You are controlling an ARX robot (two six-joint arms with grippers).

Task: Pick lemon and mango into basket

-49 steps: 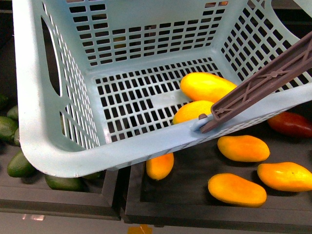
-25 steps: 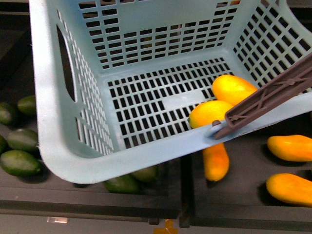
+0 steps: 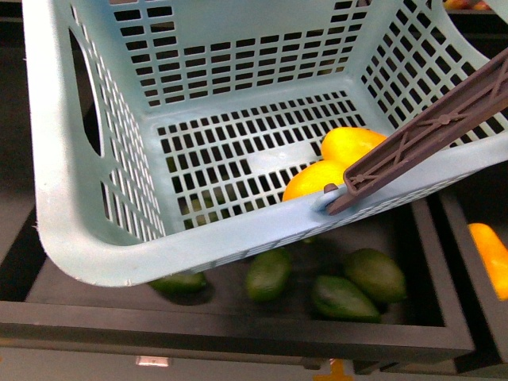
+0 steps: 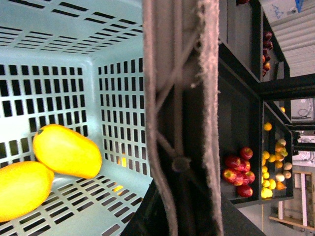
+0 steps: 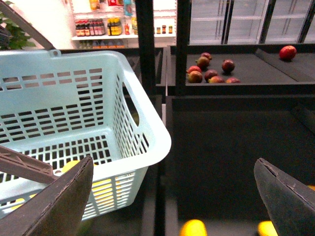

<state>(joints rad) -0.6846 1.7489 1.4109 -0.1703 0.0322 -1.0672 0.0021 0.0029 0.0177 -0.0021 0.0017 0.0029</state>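
dark tray (image 3: 238, 329): four avocados (image 3: 373, 274); basket (image 3: 79, 238): two fruits (image 3: 349, 144)

**No readable text anywhere**

Scanning all three views and not a legible word turns up. The basket (image 3: 95, 222) carries no print or brand. In the right wrist view the bottles (image 5: 98, 25) on a far shelf have labels, but they're too small and blurred to read. In the left wrist view a white sheet with a blue mark (image 4: 285, 9) sits in the corner, also unreadable.
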